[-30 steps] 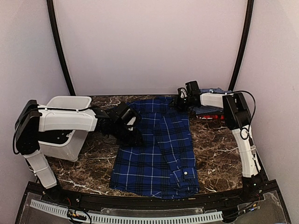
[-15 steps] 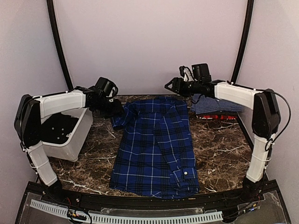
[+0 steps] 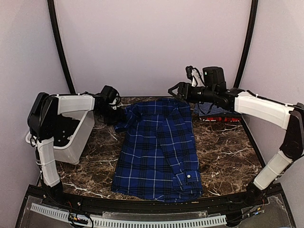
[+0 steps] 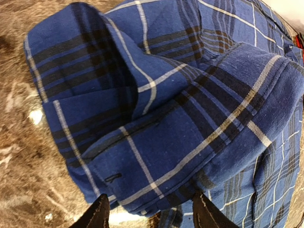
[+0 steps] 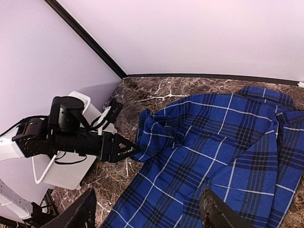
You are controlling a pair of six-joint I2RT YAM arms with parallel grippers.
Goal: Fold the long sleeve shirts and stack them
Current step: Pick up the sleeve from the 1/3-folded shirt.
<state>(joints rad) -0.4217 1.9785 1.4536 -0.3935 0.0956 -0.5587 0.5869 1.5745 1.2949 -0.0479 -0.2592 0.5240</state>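
Plaid shirt [image 3: 159, 152]: flat on the worktop [image 3: 223, 147], under both grippers, cloth bunched at one shoulder.
Left gripper [image 3: 118, 114]: spread, empty, now low beside that shoulder.
Right gripper [image 3: 175, 90]: spread, now lifted clear of the collar. Shirt released, folding looks unfinished.
Folded stack [image 3: 221, 112]: behind the right gripper.
Writing: none readable.

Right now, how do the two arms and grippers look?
Both the left arm and the right arm have white shells and black joints. The left gripper and right gripper are black, with tapered fingers. Thin black cables loop at both wrists.
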